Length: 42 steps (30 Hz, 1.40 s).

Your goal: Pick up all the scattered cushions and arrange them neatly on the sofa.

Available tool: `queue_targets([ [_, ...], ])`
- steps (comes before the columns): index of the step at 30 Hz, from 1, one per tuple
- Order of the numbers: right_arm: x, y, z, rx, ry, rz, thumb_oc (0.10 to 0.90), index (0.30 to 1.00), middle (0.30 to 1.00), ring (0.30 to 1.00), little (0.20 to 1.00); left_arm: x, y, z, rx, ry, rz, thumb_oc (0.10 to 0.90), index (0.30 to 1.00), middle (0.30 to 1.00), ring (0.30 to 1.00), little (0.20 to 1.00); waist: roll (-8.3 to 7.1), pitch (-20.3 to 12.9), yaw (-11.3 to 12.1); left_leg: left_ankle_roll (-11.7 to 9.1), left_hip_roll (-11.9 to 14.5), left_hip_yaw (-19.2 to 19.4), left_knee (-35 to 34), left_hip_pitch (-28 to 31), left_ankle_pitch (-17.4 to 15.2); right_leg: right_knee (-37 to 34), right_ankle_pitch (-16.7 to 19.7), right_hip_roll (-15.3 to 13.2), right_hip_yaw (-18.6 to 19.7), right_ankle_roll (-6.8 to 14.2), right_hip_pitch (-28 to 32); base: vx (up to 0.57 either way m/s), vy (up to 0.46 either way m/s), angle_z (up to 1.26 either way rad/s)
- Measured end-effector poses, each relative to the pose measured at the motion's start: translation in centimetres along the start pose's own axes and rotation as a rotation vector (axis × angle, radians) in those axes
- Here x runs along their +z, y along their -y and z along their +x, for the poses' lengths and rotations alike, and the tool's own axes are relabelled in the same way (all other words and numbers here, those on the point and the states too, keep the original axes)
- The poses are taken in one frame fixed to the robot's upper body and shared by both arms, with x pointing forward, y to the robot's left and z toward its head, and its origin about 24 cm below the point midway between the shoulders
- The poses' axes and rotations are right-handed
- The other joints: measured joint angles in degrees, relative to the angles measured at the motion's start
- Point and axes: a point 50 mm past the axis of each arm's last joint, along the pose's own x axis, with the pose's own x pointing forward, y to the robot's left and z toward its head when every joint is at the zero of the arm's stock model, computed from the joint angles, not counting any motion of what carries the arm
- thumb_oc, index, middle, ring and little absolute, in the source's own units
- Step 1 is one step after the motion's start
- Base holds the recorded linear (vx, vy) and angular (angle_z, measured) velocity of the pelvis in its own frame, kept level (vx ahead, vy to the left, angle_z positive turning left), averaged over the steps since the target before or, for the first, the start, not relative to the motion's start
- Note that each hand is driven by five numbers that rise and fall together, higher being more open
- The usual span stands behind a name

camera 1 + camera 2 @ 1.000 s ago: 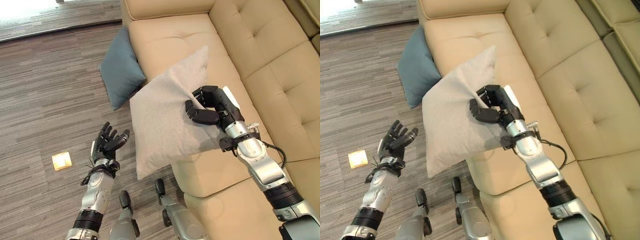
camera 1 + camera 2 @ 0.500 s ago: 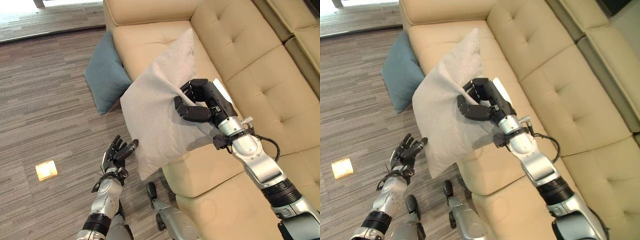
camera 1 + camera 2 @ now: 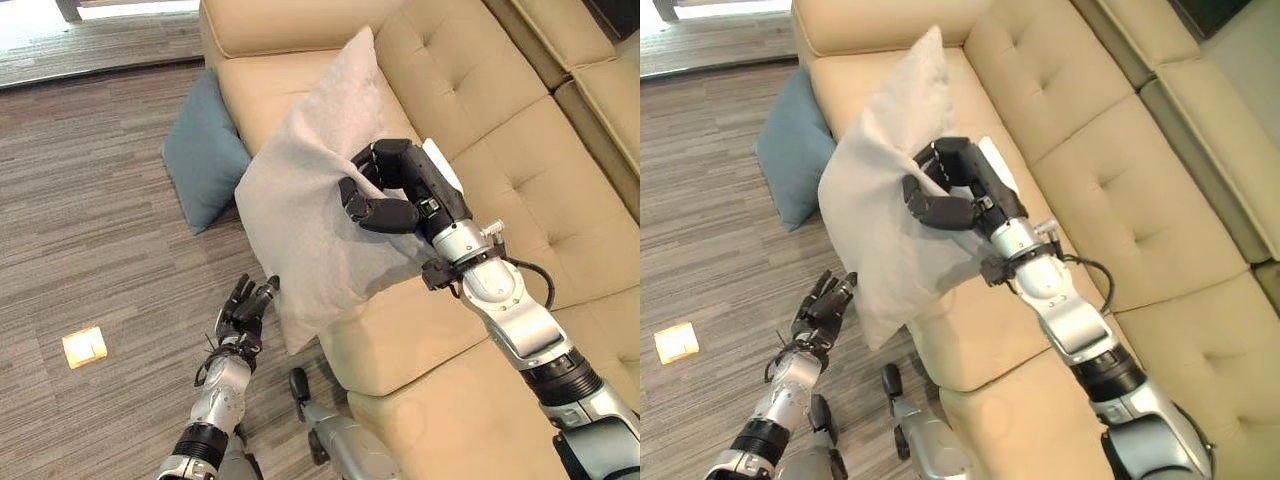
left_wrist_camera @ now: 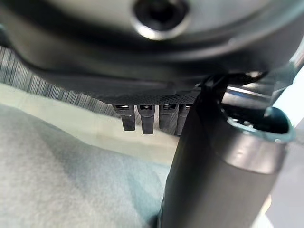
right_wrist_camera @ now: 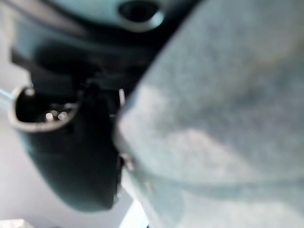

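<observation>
Our right hand [image 3: 392,187] is curled round a fold of the grey cushion [image 3: 310,210], holding it lifted over the front edge of the beige sofa [image 3: 500,160] seat, one corner pointing toward the backrest. Our left hand [image 3: 245,308] hangs relaxed, fingers loosely straight, right beside the cushion's lower left edge. A blue cushion [image 3: 200,160] leans against the sofa's front on the wood floor [image 3: 90,230].

Head stereo pair looking down, sharing sofa [image 3: 520,150], wrist cameras close-up
</observation>
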Motion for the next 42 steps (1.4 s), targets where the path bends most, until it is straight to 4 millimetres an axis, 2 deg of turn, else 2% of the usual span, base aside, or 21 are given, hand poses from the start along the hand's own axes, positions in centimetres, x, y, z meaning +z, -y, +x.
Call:
queue_targets([
  [3, 0.3, 0.1, 0.2, -0.005, 0.012, -0.001, 0.4, 0.3, 0.3, 0.3, 0.3, -0.5, 1.4, 0.2, -0.066, -0.027, -0.01, 0.8, 0.9, 0.9, 0.9, 0.9, 0.01, 0.0, -0.4, 0.0, 0.0, 0.1, 0.0, 0.2, 0.0, 0.0, 0.0, 0.0, 0.1, 0.0, 0.1, 0.0, 0.0, 0.0],
  [4, 0.3, 0.1, 0.2, -0.009, 0.013, 0.0, 0.4, 0.3, 0.3, 0.3, 0.3, -0.6, 1.8, 0.2, -0.08, -0.033, -0.011, 0.588, 0.582, 0.582, 0.582, 0.582, 0.02, 0.0, -0.5, 0.0, 0.0, 0.2, 0.0, 0.2, 0.0, 0.0, 0.0, 0.0, 0.1, 0.0, 0.1, 0.0, 0.0, 0.0],
  [5, 0.3, 0.0, 0.3, -0.015, 0.014, 0.003, 0.4, 0.3, 0.3, 0.3, 0.3, -0.8, 2.1, 0.1, -0.095, -0.039, -0.011, 0.552, 0.528, 0.528, 0.528, 0.528, 0.05, 0.0, -0.5, 0.0, 0.0, 0.2, 0.0, 0.2, 0.0, 0.0, 0.0, 0.0, 0.2, 0.0, 0.1, 0.0, 0.004, -0.03],
  [6, 0.3, 0.0, 0.3, -0.021, 0.015, 0.008, 0.4, 0.3, 0.3, 0.3, 0.3, -1.1, 2.9, 0.0, -0.13, -0.054, -0.004, 0.4, 0.3, 0.3, 0.3, 0.3, 0.25, -0.1, -0.5, 0.0, 0.0, 0.3, 0.0, 0.2, 0.0, 0.0, 0.0, 0.0, 0.3, 0.0, 0.1, 0.0, 0.0, 0.0],
  [15, 1.4, 0.6, 1.0, -0.049, 0.056, -0.006, 0.4, 0.3, 0.3, 0.3, 0.3, -2.3, 3.7, -0.4, -0.199, -0.138, 0.077, 0.4, 0.3, 0.3, 0.3, 0.3, 2.59, -1.2, -2.0, 0.0, -0.1, 0.3, 0.0, 0.7, 0.0, -0.7, 0.2, -0.2, 0.3, -0.2, 0.9, 0.0, 0.0, 0.0],
  [22, 1.5, 0.8, 1.0, -0.058, 0.06, -0.007, 0.4, 0.3, 0.3, 0.3, 0.3, -2.1, 3.8, -0.4, -0.221, -0.138, 0.08, 0.4, 0.3, 0.3, 0.3, 0.3, 4.35, -2.0, -2.1, 0.0, -0.1, 0.3, -0.1, 0.8, 0.0, -2.8, 1.0, -0.3, 0.3, 0.1, 1.9, 0.0, -0.006, 0.0],
  [25, 1.4, 1.2, 0.8, -0.08, 0.062, 0.004, 0.4, 0.3, 0.3, 0.3, 0.3, -1.8, 3.8, -0.7, -0.237, -0.132, 0.093, 0.4, 0.3, 0.3, 0.3, 0.3, 4.64, -2.2, -2.0, 0.0, 0.2, 0.1, -0.1, 0.8, 0.0, -2.8, 1.0, -0.3, 0.1, 0.1, 2.0, 0.02, -0.054, 0.03],
  [27, 1.0, 1.5, 0.4, -0.106, 0.049, 0.014, 0.4, 0.3, 0.3, 0.3, 0.3, -1.7, 3.7, -1.0, -0.244, -0.128, 0.093, 0.4, 0.3, 0.3, 0.3, 0.3, 4.81, -2.3, -2.0, 0.0, 0.3, -0.2, -0.1, 0.8, 0.0, -2.8, 1.2, -0.3, -0.2, -0.2, 2.1, 0.02, -0.065, 0.07],
  [29, 0.4, 2.1, -1.0, -0.136, 0.029, -0.007, 0.4, 0.3, 0.3, 0.3, 0.3, -1.8, 3.3, -1.3, -0.248, -0.131, 0.113, 0.4, 0.3, 0.3, 0.3, 0.3, 5.47, -2.6, -1.8, 0.0, 0.4, -0.5, -0.1, 0.6, 0.0, -2.8, 1.1, -0.4, -0.6, -0.1, 2.2, 0.04, -0.099, 0.14],
  [31, 0.1, 1.8, -3.5, -0.162, 0.018, 0.023, 0.4, 0.3, 0.3, 0.3, 0.3, -2.2, 2.6, -2.3, -0.256, -0.133, 0.138, 0.4, 0.3, 0.3, 0.3, 0.3, 6.47, -2.9, -2.4, 0.0, 0.4, -1.9, -0.1, 0.6, 0.0, -2.8, 0.6, -0.4, -1.8, 0.2, 2.9, 0.04, -0.066, 0.27],
  [36, -0.6, 1.2, -6.2, -0.165, -0.016, 0.034, 0.4, 0.3, 0.3, 0.3, 0.3, -2.2, 1.0, -3.5, -0.242, -0.14, 0.195, 0.4, 0.3, 0.3, 0.3, 0.3, 8.88, -4.1, -3.9, -0.4, 0.4, -2.1, -0.1, 1.8, -0.6, -2.8, -0.5, -0.4, -1.7, 0.1, 4.2, 0.06, -0.069, 0.05],
  [37, -0.6, 1.3, -6.3, -0.167, -0.018, 0.031, 0.4, 0.3, 0.3, 0.3, 0.3, -2.3, 1.0, -3.5, -0.243, -0.139, 0.201, 0.4, 0.3, 0.3, 0.3, 0.3, 9.31, -4.3, -4.3, -0.5, 0.4, -2.0, 0.0, 1.8, -0.7, -2.8, -0.6, -0.4, -1.6, 0.1, 4.1, 0.08, -0.04, -0.23],
  [40, -0.7, 0.9, -6.2, -0.186, -0.007, 0.074, 0.4, 0.3, 0.3, 0.3, 0.3, -1.9, 0.8, -3.9, -0.243, -0.114, 0.207, 0.4, 0.3, 0.3, 0.3, 0.3, 9.44, -4.5, -4.6, -1.1, 0.0, -1.8, 0.5, 3.1, -1.2, -1.7, -0.8, 0.7, 2.2, 0.0, 3.5, 0.01, 0.019, -0.43],
  [41, -0.7, 0.9, -6.3, -0.186, -0.003, 0.077, 0.4, 0.3, 0.3, 0.3, 0.3, -1.8, 0.8, -3.9, -0.243, -0.11, 0.21, 0.4, 0.3, 0.3, 0.3, 0.3, 9.28, -4.5, -4.6, -0.8, -0.1, -2.9, 1.1, 3.0, -1.4, -1.6, -0.8, 0.7, 3.0, 0.0, 3.4, -0.01, 0.071, -0.91],
  [42, -0.6, 0.9, -6.3, -0.182, 0.004, 0.077, 0.4, 0.3, 0.3, 0.3, 0.3, -1.7, 0.8, -3.9, -0.241, -0.104, 0.207, 0.4, 0.3, 0.3, 0.3, 0.3, 9.19, -4.6, -3.3, -0.3, -0.2, -7.0, 1.3, 3.8, -2.3, -0.8, -0.7, 0.7, 5.2, 0.0, 2.8, 0.0, 0.087, -0.87],
])
